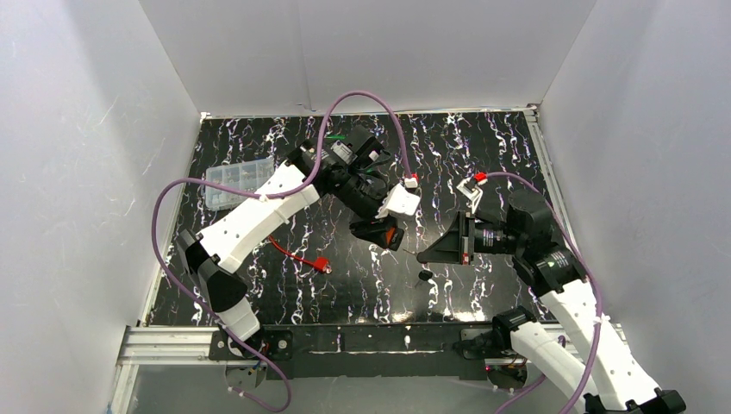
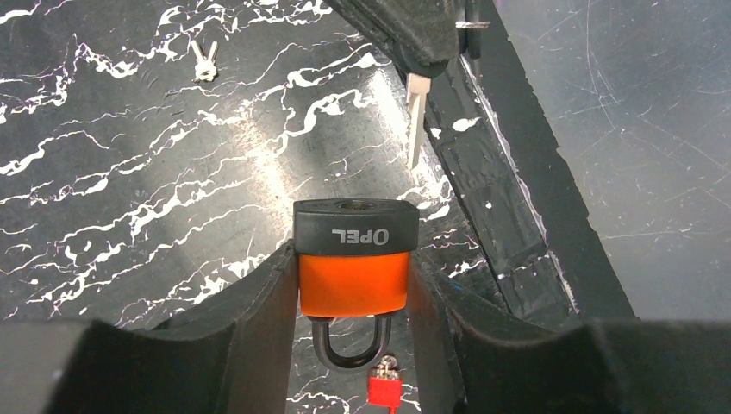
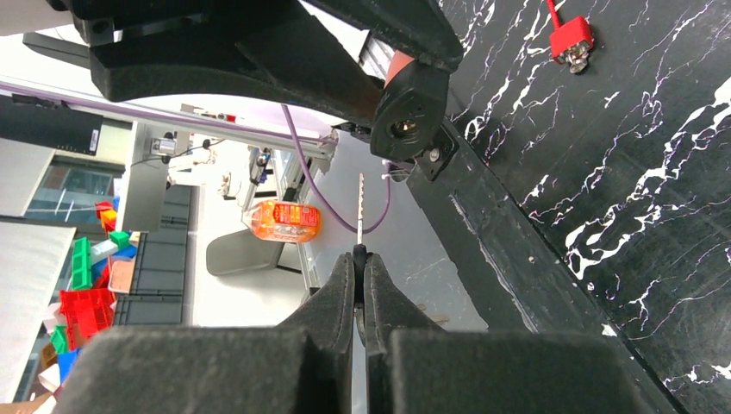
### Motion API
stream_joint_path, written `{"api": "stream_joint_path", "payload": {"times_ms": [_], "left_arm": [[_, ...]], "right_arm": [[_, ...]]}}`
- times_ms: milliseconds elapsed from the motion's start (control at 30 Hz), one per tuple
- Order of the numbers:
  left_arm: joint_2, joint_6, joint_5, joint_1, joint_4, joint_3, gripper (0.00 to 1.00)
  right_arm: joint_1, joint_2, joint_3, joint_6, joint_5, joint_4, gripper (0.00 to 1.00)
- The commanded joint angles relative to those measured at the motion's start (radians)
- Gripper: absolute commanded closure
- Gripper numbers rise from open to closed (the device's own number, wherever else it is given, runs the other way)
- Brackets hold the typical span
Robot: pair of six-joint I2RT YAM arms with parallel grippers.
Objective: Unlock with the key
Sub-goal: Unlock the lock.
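Robotics lab, white booth walls (image 1: 86, 129), parts bins (image 3: 82, 310)

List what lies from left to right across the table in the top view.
clear plastic box → red switch on its wire → orange padlock → right pincer holding the key

padlock (image 2: 352, 280): glossy orange plastic body, matt black cap, dark metal shackle
key (image 2: 415, 121): pale bare metal, notched
desk (image 2: 129, 198): glossy black, white marble-like veining
box (image 1: 234, 183): clear translucent plastic
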Motion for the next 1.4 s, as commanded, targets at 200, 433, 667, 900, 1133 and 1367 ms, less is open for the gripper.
{"api": "stream_joint_path", "payload": {"times_ms": [200, 433, 667, 900, 1133, 1367], "left_arm": [[-0.059, -0.019, 0.058, 0.004, -0.001, 0.028, 1.0], [-0.061, -0.033, 0.067, 0.003, 0.009, 0.025, 1.0], [-0.064, -0.035, 0.066, 0.002, 0.017, 0.018, 1.0], [-0.067, -0.036, 0.067, 0.002, 0.023, 0.011, 1.0], [-0.072, -0.032, 0.076, 0.001, 0.023, 0.011, 1.0], [-0.078, -0.009, 0.07, -0.003, 0.01, 0.001, 1.0]], "right_arm": [[-0.019, 0.03, -0.011, -0.009, -0.046, 0.075, 0.99], [-0.022, 0.049, -0.025, 0.001, -0.053, 0.11, 0.99], [-0.023, 0.065, -0.036, 0.016, -0.064, 0.147, 0.99], [-0.027, 0.073, -0.041, 0.021, -0.066, 0.167, 0.99], [-0.033, 0.084, -0.047, 0.027, -0.067, 0.19, 0.99], [-0.044, 0.087, -0.054, 0.033, -0.069, 0.204, 0.99]]}}
